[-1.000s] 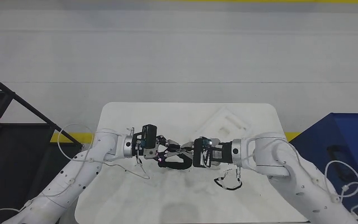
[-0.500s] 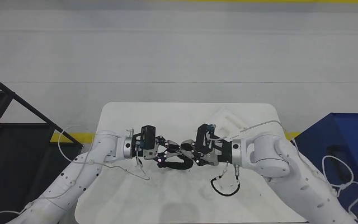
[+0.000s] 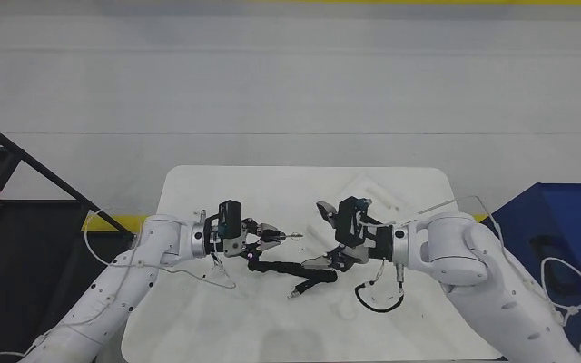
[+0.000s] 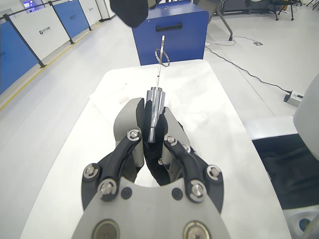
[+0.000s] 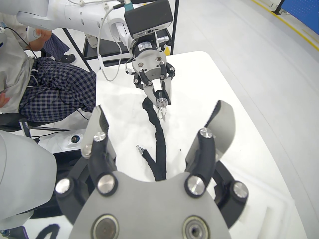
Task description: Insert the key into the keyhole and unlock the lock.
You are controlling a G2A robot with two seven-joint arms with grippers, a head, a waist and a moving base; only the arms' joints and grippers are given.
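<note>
Found left gripper (image 4: 154, 110) clamped on lock barrel (image 4: 155, 98) above table (image 5: 224, 80), between centre and left edge, with key (image 4: 159, 72) seated in barrel end. Found right gripper (image 5: 162, 118) wide open, empty, over cable (image 5: 158, 135) lying mid-table, pin end (image 5: 139, 148) loose. Judged at risk: losing key through tipping barrel; twisting barrel between pads under turning load; snagging cable with open jaws.

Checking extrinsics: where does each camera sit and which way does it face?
Top view: overhead, looking down on the table; left arm and right arm show.
Left wrist view: behind the left gripper, looking along the key towards the right gripper.
Right wrist view: behind the open right gripper, facing the cable and the left gripper.
Shared: both wrist views show the lock cylinder held in the left gripper.
</note>
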